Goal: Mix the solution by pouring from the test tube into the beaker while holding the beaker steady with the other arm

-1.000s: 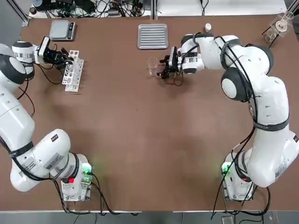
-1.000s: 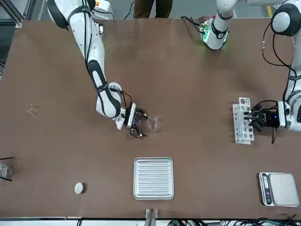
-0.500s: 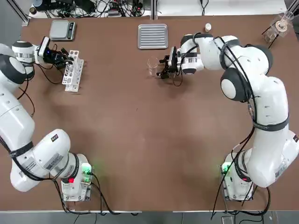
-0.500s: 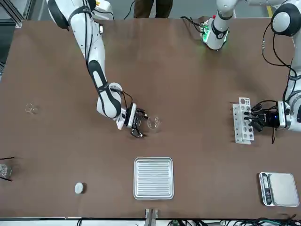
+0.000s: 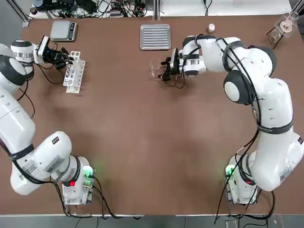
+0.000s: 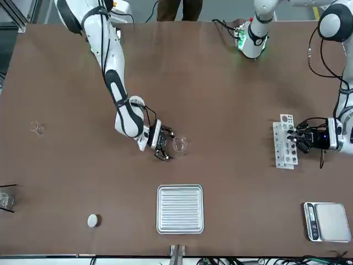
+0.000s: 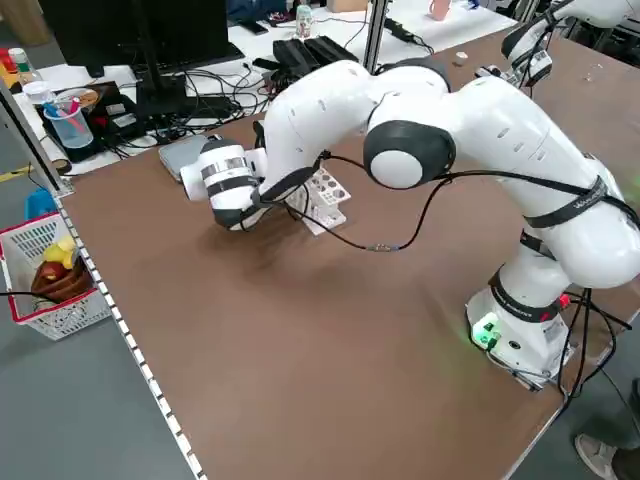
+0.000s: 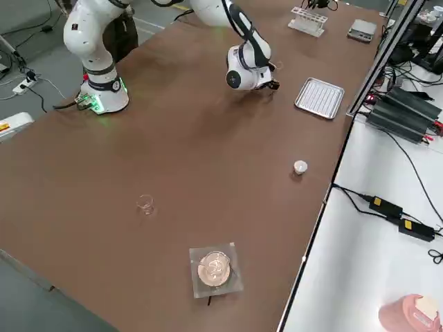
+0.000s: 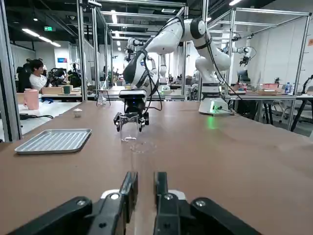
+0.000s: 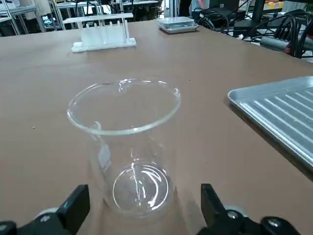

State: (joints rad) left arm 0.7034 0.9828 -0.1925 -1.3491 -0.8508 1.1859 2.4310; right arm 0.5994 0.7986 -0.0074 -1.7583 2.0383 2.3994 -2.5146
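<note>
The beaker [image 5: 155, 65], a small clear glass cylinder, stands upright and empty on the brown table just below the metal tray. My right gripper [image 5: 165, 70] lies low beside it, open. In the right wrist view its fingertips [image 10: 73, 205] stand apart just short of the beaker [image 10: 129, 147], not touching the glass. Far left, my left gripper [image 5: 66, 59] reaches level to the far end of the white test tube rack [image 5: 74, 72]. Its fingers [image 9: 129, 188] are drawn to a narrow gap, as on a thin clear tube that barely shows. The beaker [image 9: 129, 132] shows far off.
A ribbed metal tray [image 5: 155, 36] lies behind the beaker and a scale [image 5: 63, 30] behind the rack. A white cap [image 5: 211, 28] and a flask on a stand [image 5: 285, 23] sit at the far right. A tinier glass vessel [image 6: 37, 128] stands apart.
My right gripper has crept a little closer to the beaker. My left gripper has barely moved at the rack's end.
</note>
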